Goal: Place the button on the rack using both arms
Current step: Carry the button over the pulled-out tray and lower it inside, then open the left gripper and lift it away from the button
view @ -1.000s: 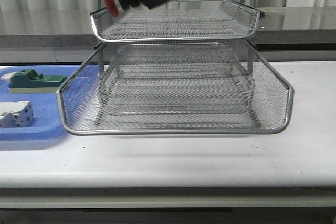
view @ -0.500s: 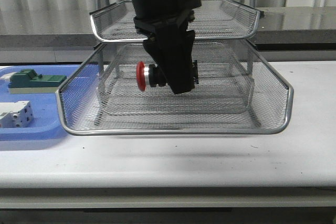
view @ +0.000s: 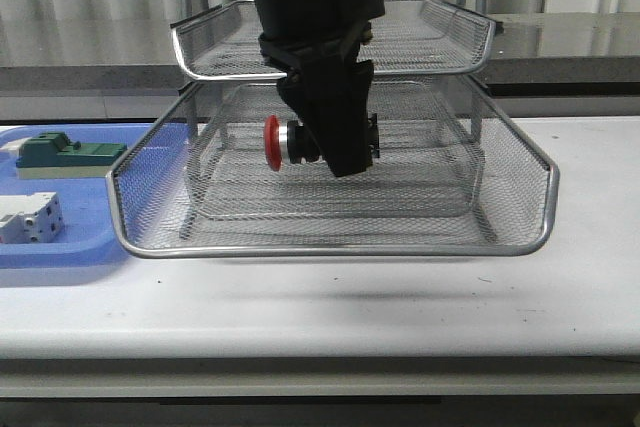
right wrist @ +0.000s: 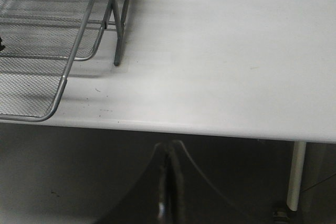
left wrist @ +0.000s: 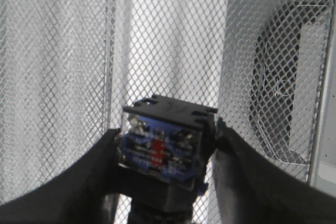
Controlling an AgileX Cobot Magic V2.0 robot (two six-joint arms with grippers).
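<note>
While the left gripper (view: 335, 147) clamps the button (view: 290, 143) by its rigid body, the right gripper (right wrist: 167, 192) sits closed; light, uneven-sided.

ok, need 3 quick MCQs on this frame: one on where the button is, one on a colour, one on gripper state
1. Where is the button?
A. on the blue tray
B. held over the rack's bottom tier
C. lying on the white table

2. What colour is the button's head?
A. green
B. yellow
C. red

3. How does the right gripper stand?
A. jaws shut, holding nothing
B. shut on the button
C. wide open over the rack

Answers:
1 B: the front view shows the left gripper holding it there.
2 C: the mushroom head is red in the front view.
3 A: in the right wrist view its fingers meet, with nothing between them.
</note>
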